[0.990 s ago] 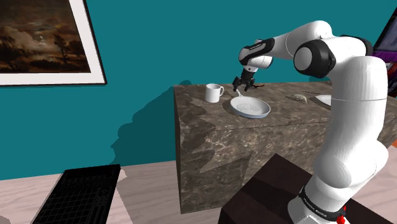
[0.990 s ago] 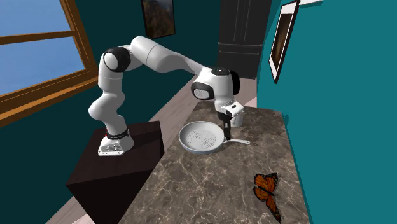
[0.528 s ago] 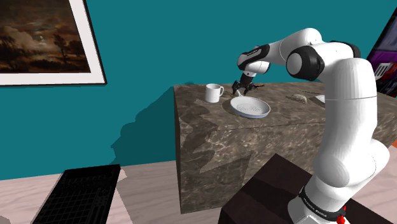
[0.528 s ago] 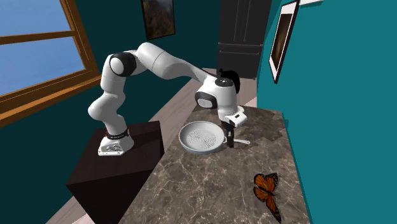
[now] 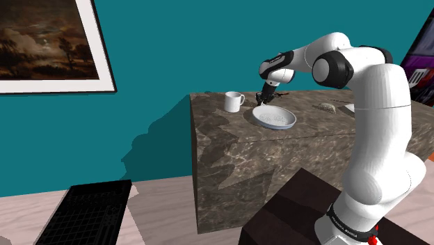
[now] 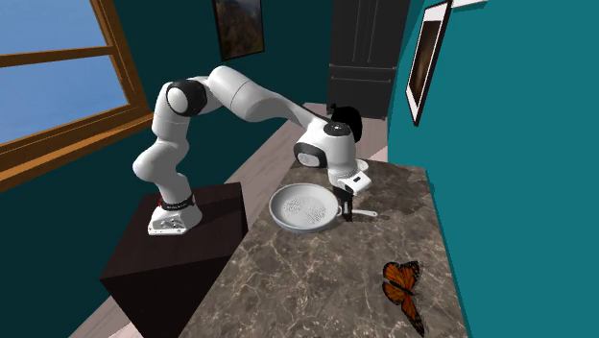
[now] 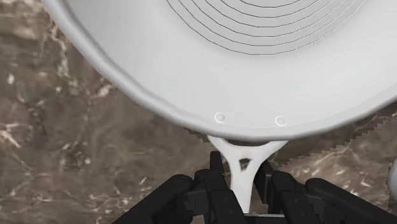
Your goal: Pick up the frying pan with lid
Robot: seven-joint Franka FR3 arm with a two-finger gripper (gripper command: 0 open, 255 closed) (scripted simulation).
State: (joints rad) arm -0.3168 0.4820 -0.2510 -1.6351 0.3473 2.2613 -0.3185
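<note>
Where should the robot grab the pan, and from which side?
By the thin handle, coming from above. The pan itself is too wide for the jaws, but the handle sticks out flat over the counter and is narrow enough to pinch. The jaws clasp it there now.

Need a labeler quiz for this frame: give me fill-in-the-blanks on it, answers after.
The gripper is shut on the frying pan at its ___. The mug beside the frying pan is ___ in colour. An orange ___ lies on the counter, apart from the frying pan.
Missing words: handle; white; butterfly.
</note>
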